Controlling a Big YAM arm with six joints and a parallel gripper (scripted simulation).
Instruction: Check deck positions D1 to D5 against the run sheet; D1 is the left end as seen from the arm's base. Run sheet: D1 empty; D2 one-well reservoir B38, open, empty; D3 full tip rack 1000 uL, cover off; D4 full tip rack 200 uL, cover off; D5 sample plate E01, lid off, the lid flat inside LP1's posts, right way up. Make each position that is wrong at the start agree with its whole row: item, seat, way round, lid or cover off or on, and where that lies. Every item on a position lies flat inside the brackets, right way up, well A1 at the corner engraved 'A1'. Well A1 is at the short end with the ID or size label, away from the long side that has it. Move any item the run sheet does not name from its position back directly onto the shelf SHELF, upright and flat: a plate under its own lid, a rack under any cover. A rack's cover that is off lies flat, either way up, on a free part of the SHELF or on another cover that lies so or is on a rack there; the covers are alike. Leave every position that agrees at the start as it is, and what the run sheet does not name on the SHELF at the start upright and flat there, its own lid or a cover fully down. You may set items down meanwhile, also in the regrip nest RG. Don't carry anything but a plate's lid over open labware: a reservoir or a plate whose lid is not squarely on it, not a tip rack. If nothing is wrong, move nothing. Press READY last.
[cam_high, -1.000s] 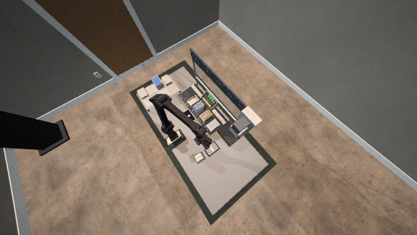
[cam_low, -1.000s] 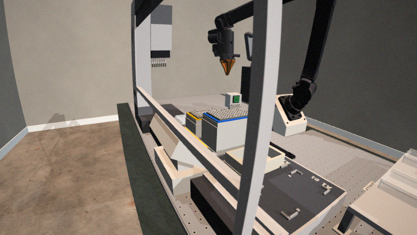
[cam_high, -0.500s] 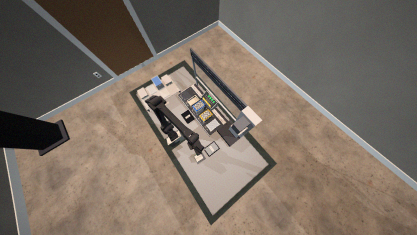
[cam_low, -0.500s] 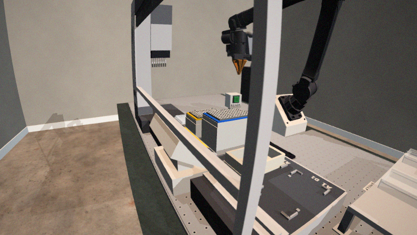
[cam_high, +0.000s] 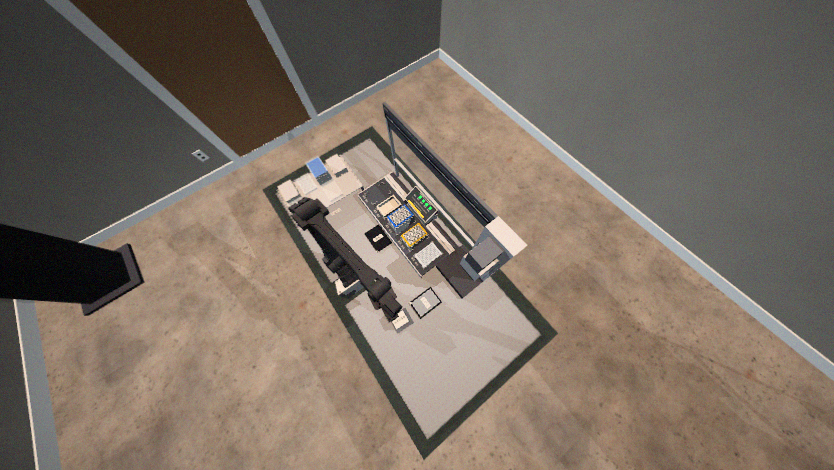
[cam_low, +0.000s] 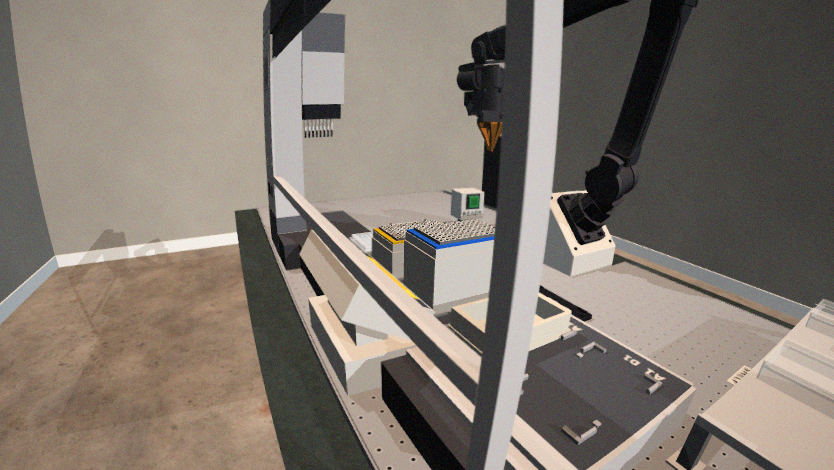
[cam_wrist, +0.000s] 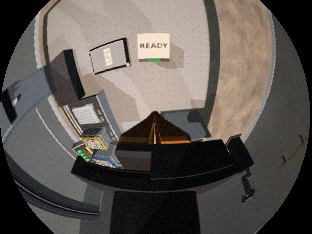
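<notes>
My gripper is shut and empty, its orange fingers pointing down, high above the READY button box. In the wrist view the fingertips are closed below the READY box. On the deck, D1 is bare. A cream open reservoir sits at D2. A blue-trimmed tip rack and a yellow-trimmed tip rack stand uncovered beside it. A plate lies at the far end. A lid lies inside the lid park posts.
The gantry frame crosses the front of the exterior view. The shelf holds several items, one with a blue top. A dark regrip nest sits between the arm base and the deck. A pipetting head hangs from the gantry.
</notes>
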